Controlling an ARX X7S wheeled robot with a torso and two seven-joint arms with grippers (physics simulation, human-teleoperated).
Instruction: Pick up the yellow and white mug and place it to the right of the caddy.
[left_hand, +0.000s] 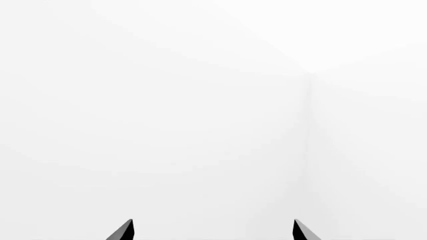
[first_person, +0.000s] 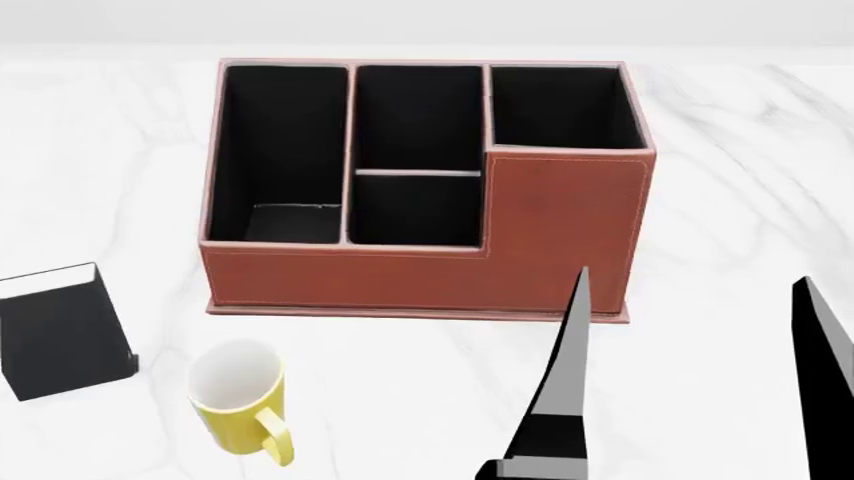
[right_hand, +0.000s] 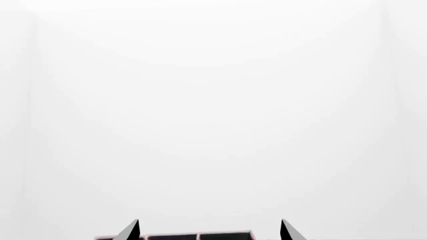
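Head view shows a white marbled desk (first_person: 747, 180) under a pale, featureless wall. At its middle stands the caddy (first_person: 534, 240), its black compartments open upward. Near the front left, the yellow and white mug (first_person: 240, 400) stands upright, apart from the caddy, its handle turned toward the robot. Just left of it sits a upright black book (first_person: 60, 340). The right gripper (first_person: 701, 380) hovers front right, fingers spread and holding nothing. Left wrist view shows the left gripper (left_hand: 213, 231) facing blank wall, fingers spread.
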